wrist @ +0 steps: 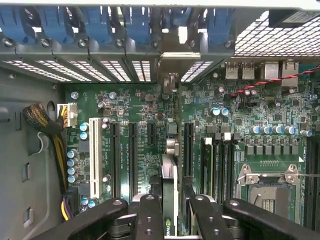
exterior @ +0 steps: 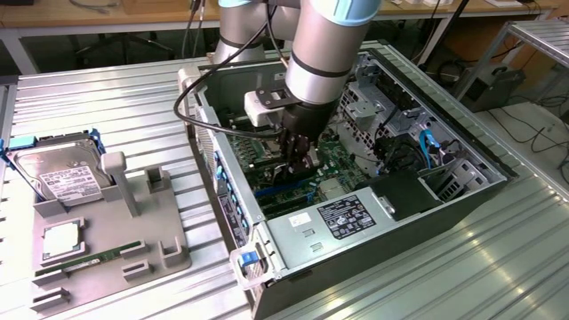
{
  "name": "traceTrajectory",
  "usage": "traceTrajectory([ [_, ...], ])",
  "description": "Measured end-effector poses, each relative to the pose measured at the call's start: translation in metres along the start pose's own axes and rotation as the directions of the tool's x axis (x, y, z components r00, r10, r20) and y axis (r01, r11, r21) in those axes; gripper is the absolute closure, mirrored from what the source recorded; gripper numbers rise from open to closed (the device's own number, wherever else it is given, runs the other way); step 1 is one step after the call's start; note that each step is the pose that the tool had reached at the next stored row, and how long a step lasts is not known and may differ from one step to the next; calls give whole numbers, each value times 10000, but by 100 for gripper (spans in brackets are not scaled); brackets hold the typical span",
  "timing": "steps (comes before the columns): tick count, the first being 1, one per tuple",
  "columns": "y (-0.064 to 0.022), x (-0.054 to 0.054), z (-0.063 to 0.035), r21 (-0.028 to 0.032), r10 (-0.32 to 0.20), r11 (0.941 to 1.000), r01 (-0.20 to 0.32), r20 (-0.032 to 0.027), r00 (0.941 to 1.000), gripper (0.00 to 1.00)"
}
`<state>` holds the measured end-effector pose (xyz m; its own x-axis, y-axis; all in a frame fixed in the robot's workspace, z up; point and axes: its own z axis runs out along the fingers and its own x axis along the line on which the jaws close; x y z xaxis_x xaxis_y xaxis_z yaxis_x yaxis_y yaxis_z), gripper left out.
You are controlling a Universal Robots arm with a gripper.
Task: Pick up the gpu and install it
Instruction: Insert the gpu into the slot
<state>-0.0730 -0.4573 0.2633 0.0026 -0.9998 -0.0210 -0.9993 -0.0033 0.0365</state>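
Reaching down into the open computer case [exterior: 266, 230], lying on its side on the ribbed metal bench [exterior: 106, 113], with the arm [exterior: 324, 50] coming in from above. Tool [exterior: 300, 155] low over the green motherboard [exterior: 334, 157], clenched edge-on around the gpu [wrist: 170, 190], seen from the wrist camera as a thin vertical card between the black fingers [wrist: 149, 220]. Card standing upright and in line with the expansion slots [wrist: 132, 152], its silver end bracket [wrist: 172, 67] up against the row of rear slot openings with blue clips [wrist: 95, 25]. Cannot tell whether the card edge is fully seated in its slot (contact hidden by the fingers). Empty CPU socket [wrist: 272, 182] beside the memory slots [wrist: 220, 165], a white slot [wrist: 93, 157] and yellow-black cable bundle [wrist: 50, 130] on the other side. On the bench toward the exterior view's left, a grey fixture tray [exterior: 116, 247] holding a hard drive [exterior: 58, 175], a CPU [exterior: 60, 239] and a narrow RAM stick [exterior: 89, 260], well apart from the case
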Motion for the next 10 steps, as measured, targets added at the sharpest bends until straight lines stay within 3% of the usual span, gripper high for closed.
traceTrajectory([
  [5,1,-1,-34,-122,3,9999,-3,8,10000,74],
  [10,2,-2,-74,-145,4,9999,-5,-9,10000,74],
])
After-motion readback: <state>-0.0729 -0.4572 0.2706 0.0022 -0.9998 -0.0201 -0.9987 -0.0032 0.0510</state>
